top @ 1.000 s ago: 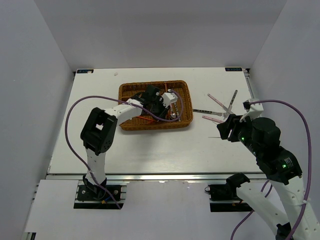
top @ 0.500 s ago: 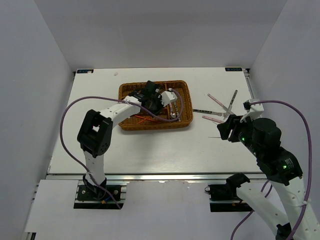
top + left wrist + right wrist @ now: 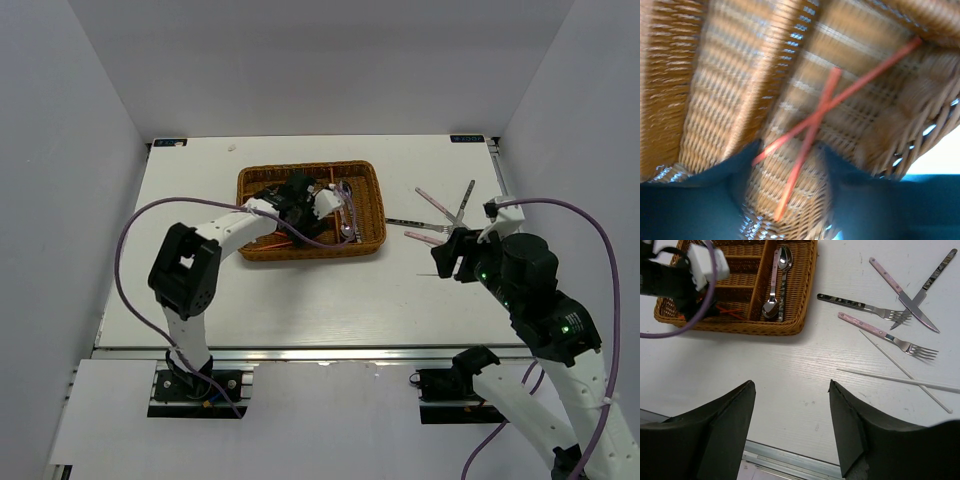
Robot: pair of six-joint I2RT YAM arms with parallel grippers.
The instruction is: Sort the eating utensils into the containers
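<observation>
- Where the table (image 3: 765,385) lies nearest my bases, my right pincer (image 3: 792,437) hangs over bare white surface, its fingers wide apart with nothing between them.
- Just beyond it, two white chopsticks (image 3: 880,376) lie on the table, crossing at a shallow angle.
- Past those, a pink-handled fork (image 3: 865,326) and a dark-handled fork (image 3: 845,302) lie roughly side by side, tines to the right.
- Farther right, a pink-handled knife (image 3: 885,275) and a dark-handled knife (image 3: 940,267) cross at the blades.
- To the left of all these sits the wicker tray (image 3: 790,327), with two spoons (image 3: 771,307) in its rightmost long slot.
- My left pincer (image 3: 789,150) is down inside the tray, fingers parted.
- Two red chopsticks (image 3: 865,80) lie crossed on the woven floor, their lower ends running between my fingers. The view is blurred, so I cannot tell whether I touch them or which slot this is.
</observation>
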